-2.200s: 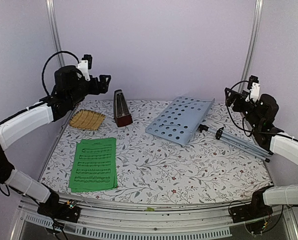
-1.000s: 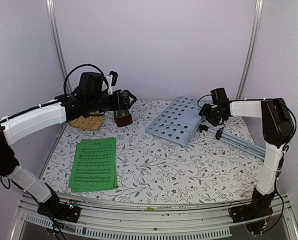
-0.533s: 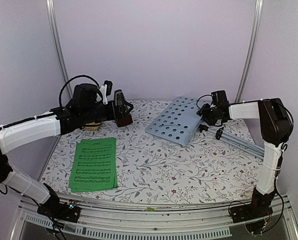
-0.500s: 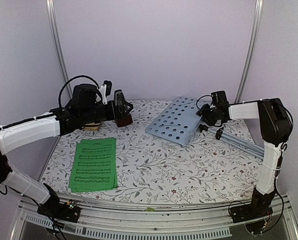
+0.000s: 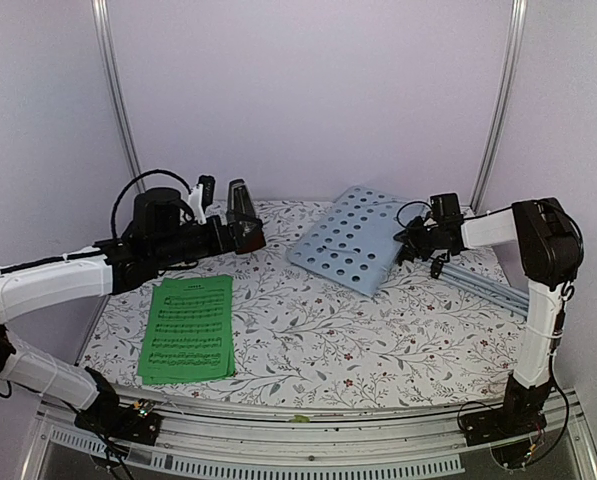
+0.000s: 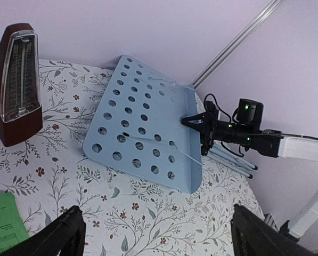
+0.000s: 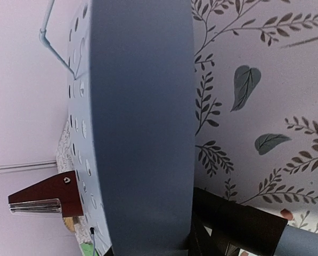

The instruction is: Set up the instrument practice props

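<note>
The green booklet [image 5: 188, 328] is lying flat at the left front of the bench [image 5: 378, 340]. The left gripper [image 6: 161, 234], jaws wide apart, is hovering short of the upright metronome [image 6: 16, 85]. The right gripper [image 5: 410, 240], wider a moment ago, is now clamping the right edge of the music stand [image 5: 350, 240]. Its blue panel is tipping up, so raising the stand seems to be starting.

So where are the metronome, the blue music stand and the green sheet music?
metronome [image 6: 16, 80], left wrist view, its clear front face.
blue music stand [image 5: 350, 240], top view, middle of the perforated plate.
green sheet music [image 5: 188, 328], top view, centre of the page.
</note>
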Robot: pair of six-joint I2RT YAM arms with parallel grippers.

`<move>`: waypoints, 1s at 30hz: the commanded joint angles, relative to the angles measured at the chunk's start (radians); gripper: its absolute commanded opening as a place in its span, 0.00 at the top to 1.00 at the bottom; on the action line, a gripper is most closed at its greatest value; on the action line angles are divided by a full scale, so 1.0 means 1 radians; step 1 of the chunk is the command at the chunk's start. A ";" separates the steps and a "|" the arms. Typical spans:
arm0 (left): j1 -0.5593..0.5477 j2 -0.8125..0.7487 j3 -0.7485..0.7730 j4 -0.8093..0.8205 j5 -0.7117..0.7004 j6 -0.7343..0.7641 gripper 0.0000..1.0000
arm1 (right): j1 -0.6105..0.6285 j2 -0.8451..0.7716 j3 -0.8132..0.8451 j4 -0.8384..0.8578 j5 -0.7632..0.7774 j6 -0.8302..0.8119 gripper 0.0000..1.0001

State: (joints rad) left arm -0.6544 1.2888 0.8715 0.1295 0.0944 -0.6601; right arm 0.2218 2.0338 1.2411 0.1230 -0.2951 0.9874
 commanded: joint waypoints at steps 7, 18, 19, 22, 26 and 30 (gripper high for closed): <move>-0.013 -0.165 -0.242 0.280 -0.008 -0.098 0.04 | 0.014 -0.121 -0.012 0.258 -0.281 0.223 0.96; -0.025 -0.255 -0.497 0.612 -0.057 -0.080 0.05 | 0.057 -0.299 0.023 0.326 -0.333 0.412 0.98; -0.030 -0.241 -0.504 0.645 -0.053 -0.071 0.05 | 0.065 -0.313 0.031 0.329 -0.335 0.424 0.97; -0.045 -0.170 -0.494 0.721 -0.033 -0.045 0.05 | 0.093 -0.351 0.062 0.334 -0.334 0.458 0.98; -0.070 -0.031 -0.476 0.906 -0.010 -0.037 0.07 | 0.138 -0.386 0.106 0.361 -0.330 0.509 0.98; -0.090 0.147 -0.406 1.045 0.038 -0.040 0.10 | 0.194 -0.390 0.178 0.374 -0.325 0.549 0.98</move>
State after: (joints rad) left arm -0.7143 1.3136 0.3950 0.9611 0.0807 -0.7208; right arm 0.3557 1.7473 1.2762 0.2119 -0.5400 1.4410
